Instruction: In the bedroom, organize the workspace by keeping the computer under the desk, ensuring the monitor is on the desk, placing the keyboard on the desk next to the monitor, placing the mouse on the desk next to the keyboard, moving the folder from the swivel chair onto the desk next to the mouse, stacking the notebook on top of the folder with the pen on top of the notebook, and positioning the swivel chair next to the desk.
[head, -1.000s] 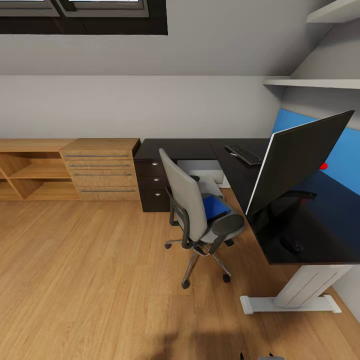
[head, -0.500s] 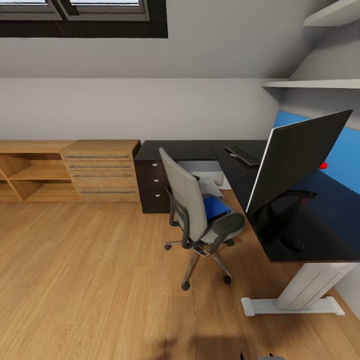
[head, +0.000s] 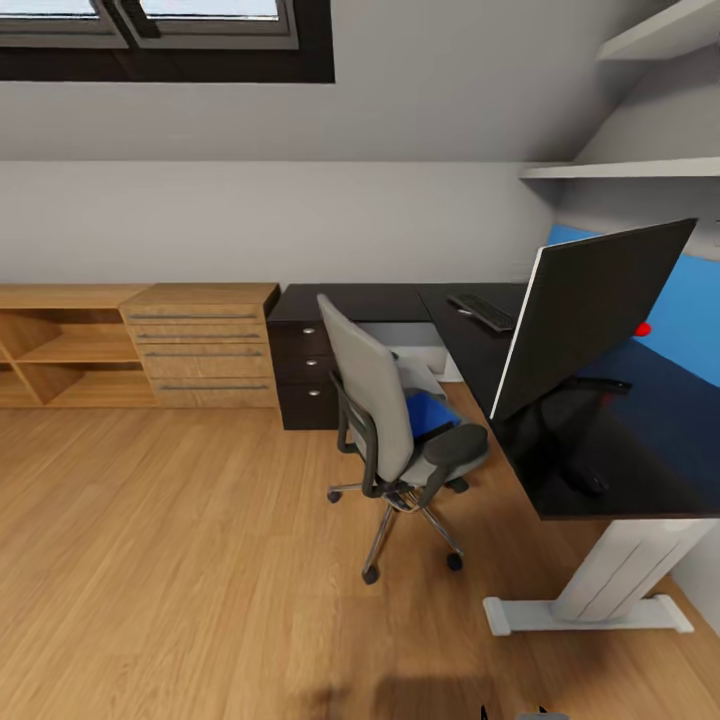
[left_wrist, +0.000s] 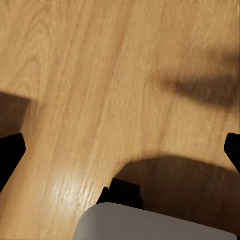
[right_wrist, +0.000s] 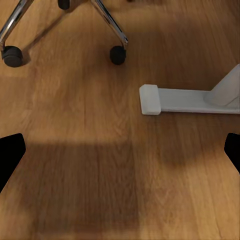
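Head view shows us approaching the swivel chair (head: 395, 420) for the folder (head: 430, 413), beyond both grippers' wide-spread fingers.

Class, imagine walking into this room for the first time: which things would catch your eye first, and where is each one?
The wide monitor stands near the front edge of the glossy black desk at the right, against a bright blue back panel. In the middle of the room the grey swivel chair sits beside the desk with a blue folder on its seat. A light-wood dresser lines the far wall.
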